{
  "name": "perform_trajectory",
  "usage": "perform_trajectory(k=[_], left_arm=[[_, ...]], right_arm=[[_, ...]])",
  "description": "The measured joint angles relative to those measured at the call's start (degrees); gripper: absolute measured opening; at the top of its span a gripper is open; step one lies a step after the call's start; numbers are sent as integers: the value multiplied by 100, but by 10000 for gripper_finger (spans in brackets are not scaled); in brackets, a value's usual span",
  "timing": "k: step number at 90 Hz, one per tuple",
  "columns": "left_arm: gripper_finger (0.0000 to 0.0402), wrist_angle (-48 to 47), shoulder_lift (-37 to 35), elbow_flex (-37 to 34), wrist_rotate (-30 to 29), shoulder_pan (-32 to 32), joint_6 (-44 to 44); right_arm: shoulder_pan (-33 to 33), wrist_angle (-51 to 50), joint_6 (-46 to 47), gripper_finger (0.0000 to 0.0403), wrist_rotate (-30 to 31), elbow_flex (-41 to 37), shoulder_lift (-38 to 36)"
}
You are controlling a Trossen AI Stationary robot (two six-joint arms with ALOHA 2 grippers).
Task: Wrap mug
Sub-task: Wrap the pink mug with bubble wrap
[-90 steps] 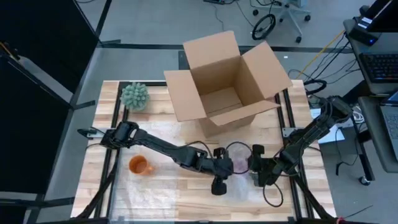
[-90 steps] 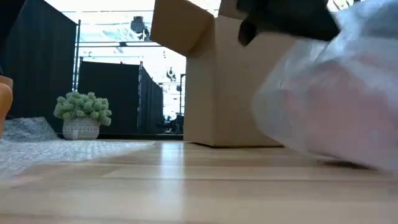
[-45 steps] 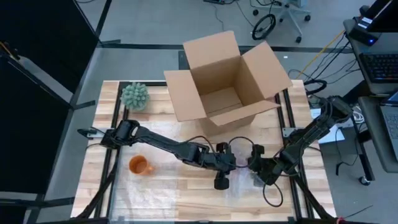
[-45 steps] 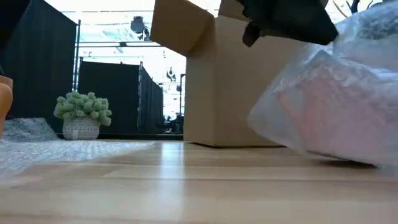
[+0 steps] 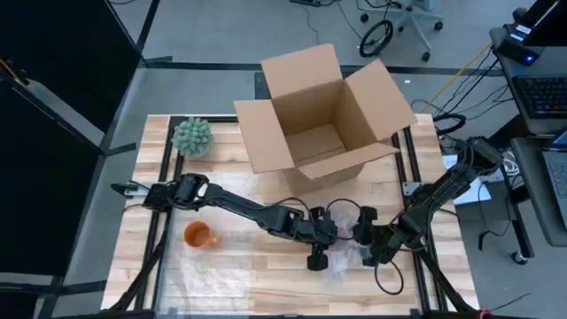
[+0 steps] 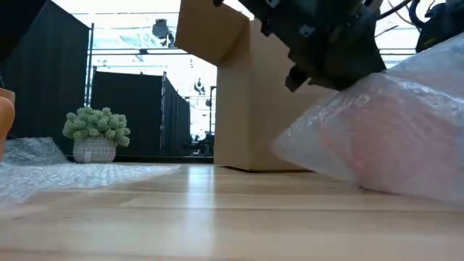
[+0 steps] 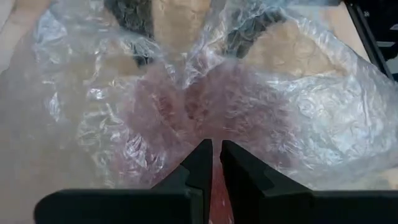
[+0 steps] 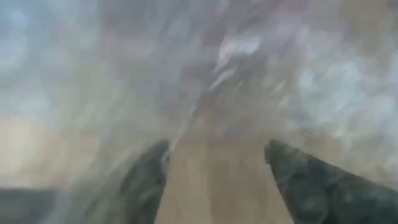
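Though wrapped, mug (image 7: 193,112) shows pink.

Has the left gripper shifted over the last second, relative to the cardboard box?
Yes. In the high view the left gripper has moved slightly toward the right arm's side, under the fixed cardboard box.

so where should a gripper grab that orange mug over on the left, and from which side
Probably by the rim, coming straight down. The orange mug stands upright with its mouth open to the high view, so one jaw could go inside and one outside the wall. Its handle seems to point toward the right, so take the rim on the opposite side. The bubble wrap nearby leaves the top free.
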Motion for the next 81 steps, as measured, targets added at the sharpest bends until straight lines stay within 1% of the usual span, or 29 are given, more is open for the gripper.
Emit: perform_trajectory(k=[10, 17, 28, 36, 43, 52, 56, 65, 81], left_arm=[[26, 158, 11, -9, -3, 16, 3], [26, 279, 22, -15, -15, 15, 53], [26, 340, 28, -24, -20, 17, 57], [26, 348, 28, -24, -24, 17, 55], [26, 356, 31, -24, -30, 19, 109], [26, 381, 37, -28, -63, 29, 161], [26, 374, 37, -28, -64, 30, 167], [26, 382, 37, -30, -68, 28, 168], [26, 471, 46, -35, -66, 26, 170]], right_arm=[[34, -1275, 407, 258, -253, 551, -46], [107, -2228, 605, 258, -224, 1014, -108], [133, -3439, 672, 258, -175, 1834, -232], [131, -4142, 680, 258, 13, 2465, -245], [129, -4553, 652, 258, 342, 2931, -257], [62, -4612, 597, 258, 900, 3246, -257], [-12, -4523, 574, 258, 1028, 3274, -257], [-238, -4156, 594, 258, 1053, 3123, -242], [-594, -3273, 478, 258, 928, 2517, -234]])
